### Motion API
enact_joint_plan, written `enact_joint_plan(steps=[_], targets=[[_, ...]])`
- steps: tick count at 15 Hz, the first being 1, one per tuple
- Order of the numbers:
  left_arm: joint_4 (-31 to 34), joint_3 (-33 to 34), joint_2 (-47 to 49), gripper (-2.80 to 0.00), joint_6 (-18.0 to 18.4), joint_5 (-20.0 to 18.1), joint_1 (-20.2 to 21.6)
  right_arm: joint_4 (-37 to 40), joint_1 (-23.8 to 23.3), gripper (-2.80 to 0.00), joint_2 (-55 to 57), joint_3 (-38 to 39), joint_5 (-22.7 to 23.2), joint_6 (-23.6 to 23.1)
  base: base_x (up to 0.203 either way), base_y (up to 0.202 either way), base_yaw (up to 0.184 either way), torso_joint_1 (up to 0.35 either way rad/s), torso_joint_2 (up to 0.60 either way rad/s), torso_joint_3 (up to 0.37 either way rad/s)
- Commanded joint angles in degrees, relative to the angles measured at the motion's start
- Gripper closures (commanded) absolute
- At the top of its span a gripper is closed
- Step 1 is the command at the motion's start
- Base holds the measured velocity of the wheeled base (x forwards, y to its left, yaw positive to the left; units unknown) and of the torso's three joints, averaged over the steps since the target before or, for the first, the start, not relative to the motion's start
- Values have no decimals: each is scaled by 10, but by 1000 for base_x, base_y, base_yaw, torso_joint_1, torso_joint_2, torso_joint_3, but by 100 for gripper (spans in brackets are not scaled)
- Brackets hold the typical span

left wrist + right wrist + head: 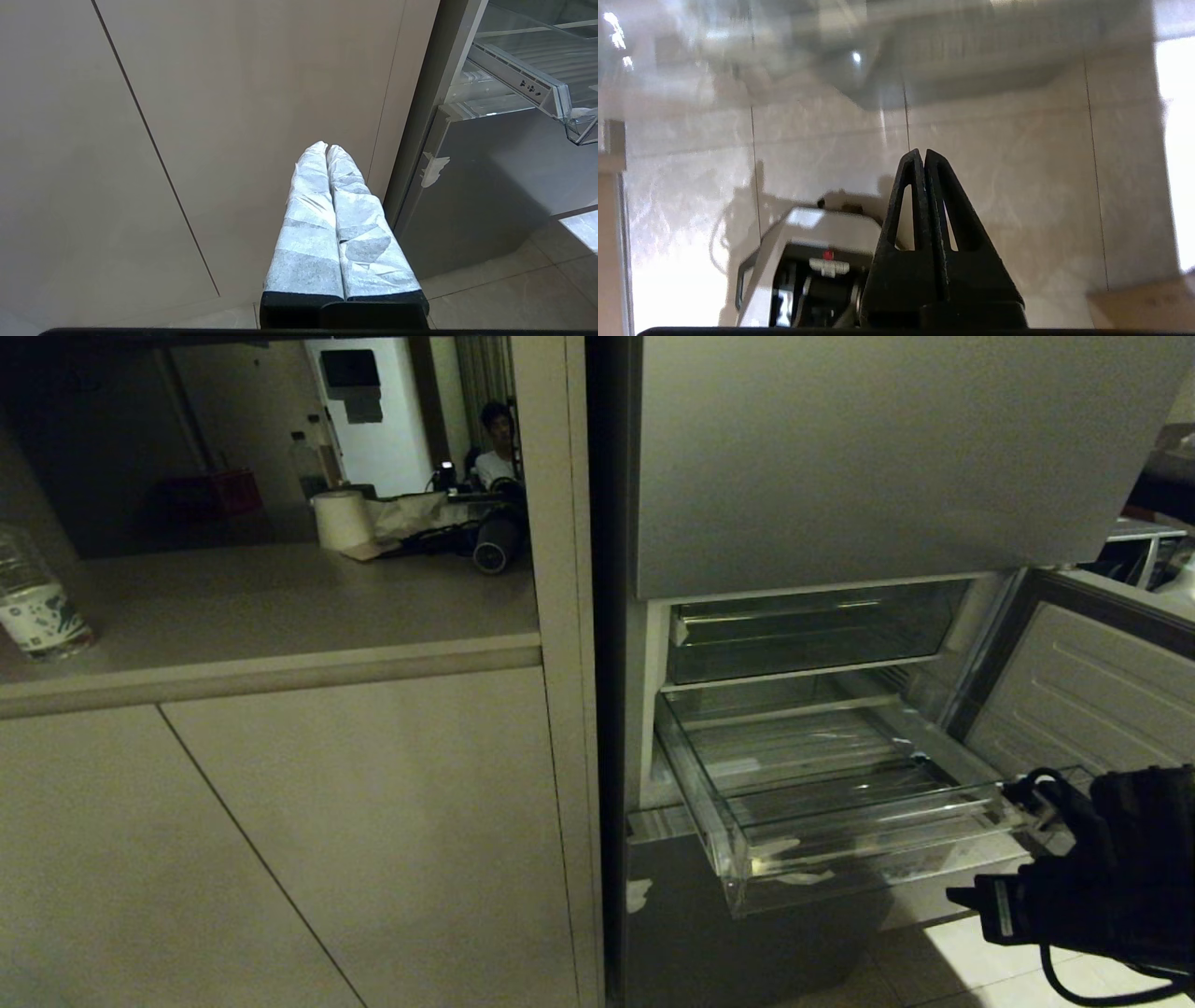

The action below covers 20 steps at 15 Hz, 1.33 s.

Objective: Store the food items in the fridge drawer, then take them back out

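1. The fridge drawer (840, 803) is pulled out from the open lower compartment, its clear ribbed floor bare; no pepper or tan lump shows in it or anywhere else in these views, so where the food items are cannot be told
2. Judging by its look, the drawer is thin, stiff, clear plastic: light, slick and liable to crack or rack sideways if pushed at one corner. The tall front lip (868, 859) near its middle seems the safest place to press or hook
3. Above it sits a shallower clear bin (808, 635), pushed in; the fridge door (1088, 700) stands open to the right
4. The right gripper (923, 156) has its black fingers pressed together with nothing between them, pointing at the pale floor tiles (1017, 186); in the head view this arm is a dark mass at the lower right, just beside the drawer's right front corner
5. The left gripper (326, 148), its fingers wrapped in white padding, is closed and empty too, parked low before the beige cabinet door (210, 140)
6. On the counter (280, 607) to the left stand a water bottle (37, 602) and a paper roll (341, 518); a person sits far behind
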Motion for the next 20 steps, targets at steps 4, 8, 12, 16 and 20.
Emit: enact_joint_plan(steps=[4,8,12,16,20], targets=[[0,0,1,0,0,0,0,-27,-1,0,111,-79,3,-3,0,0,0,0,0,0],[0,0,1,0,0,0,0,-29,-1,0,147,-136,7,1,0,0,0,0,0,0],[0,0,1,0,0,0,0,-81,-3,0,215,-199,25,5,0,0,0,0,0,0],[0,0,1,0,0,0,0,-149,-4,0,310,-281,32,4,0,0,0,0,0,0],[0,0,1,0,0,0,0,-173,-5,0,393,-397,51,5,0,0,0,0,0,0]])
